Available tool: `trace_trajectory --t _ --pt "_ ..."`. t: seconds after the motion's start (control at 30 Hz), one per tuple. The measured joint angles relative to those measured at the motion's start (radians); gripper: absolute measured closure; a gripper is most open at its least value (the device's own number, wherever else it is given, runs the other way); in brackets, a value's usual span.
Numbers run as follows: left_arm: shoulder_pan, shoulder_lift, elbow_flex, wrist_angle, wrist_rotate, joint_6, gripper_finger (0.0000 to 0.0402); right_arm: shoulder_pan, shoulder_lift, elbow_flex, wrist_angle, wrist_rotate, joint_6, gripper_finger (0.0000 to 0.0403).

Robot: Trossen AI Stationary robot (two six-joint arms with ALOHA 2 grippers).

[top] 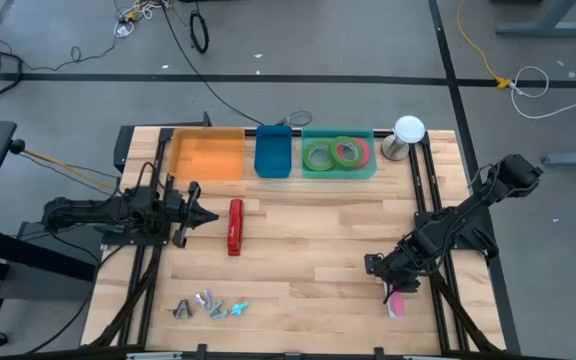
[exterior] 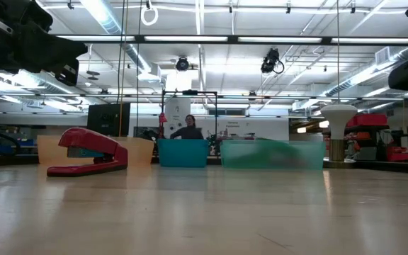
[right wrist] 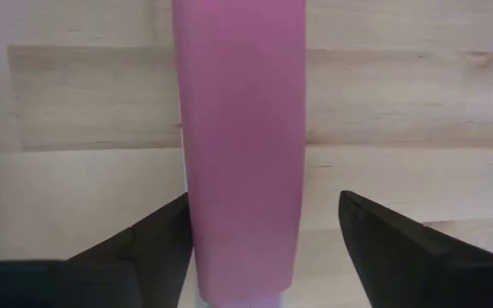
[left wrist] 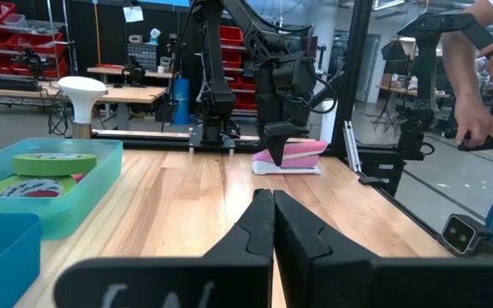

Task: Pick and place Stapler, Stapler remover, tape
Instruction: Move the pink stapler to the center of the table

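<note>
The right gripper (top: 396,291) hangs low over the near right part of the counter (top: 318,250), and the pink stapler (top: 397,304) lies flat right beneath it. From the right wrist camera, the jaws stand wide open, one finger on each side of the pink stapler (right wrist: 240,154), its long body running straight out between them. The left finger looks to be just at the stapler's edge, while the right finger stands clear with bare wood showing, so the body sits off-centre in the gap. The jaws hold nothing yet.

That lineup is what the next move turns on: likely a short drop and a squeeze across the narrow width.

The left gripper (top: 200,214) waits on the left side, jaws pressed together and empty, pointing toward the red stapler (top: 235,227), which lies just beside it. The staple removers (top: 210,305) are scattered near the front left edge. The tape rolls (top: 334,154) already rest in the green tray (top: 368,166) at the back.
</note>
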Motion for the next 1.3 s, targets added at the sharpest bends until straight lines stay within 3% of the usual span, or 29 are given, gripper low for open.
trace_trajectory --t 0.87,1.3 --pt "0.0 0.0 0.0 0.0 0.0 0.0 0.0399 0.0 0.0 0.0 0.004 -0.033 0.0 0.0241" --pt "0.0 0.0 0.0 0.0 0.0 0.0 0.0399 0.0 0.0 0.0 0.004 -0.032 0.0 0.0239"
